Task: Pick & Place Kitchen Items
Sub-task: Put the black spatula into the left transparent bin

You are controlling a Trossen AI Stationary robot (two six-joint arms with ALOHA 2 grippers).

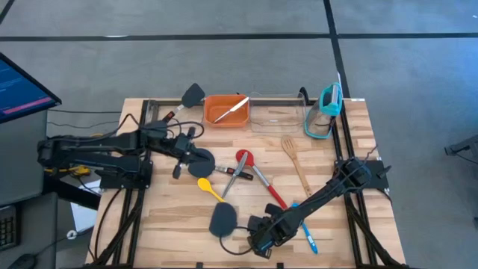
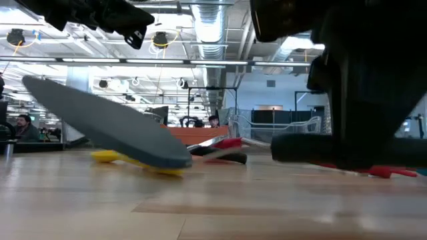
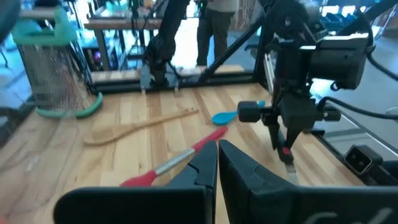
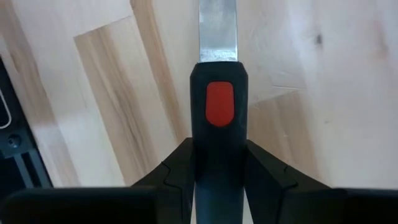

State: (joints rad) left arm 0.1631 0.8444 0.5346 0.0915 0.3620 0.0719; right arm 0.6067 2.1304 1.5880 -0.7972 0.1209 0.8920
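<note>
my right gripper (image 4: 214, 171) pinches a black-handled spatula (image 4: 217, 93) at the table's near edge; left gripper (image 3: 217, 171) pressed together, idle mid-table; one utensil lies in the orange bin (image 1: 226, 110); most still scattered.

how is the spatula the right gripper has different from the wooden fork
The dark spatula is pinched by its handle in the right gripper, blade tilted up off the table; the wooden fork lies flat and untouched. The spatula is near the front edge, the fork farther back by the right side. Both are long-handled utensils.
</note>
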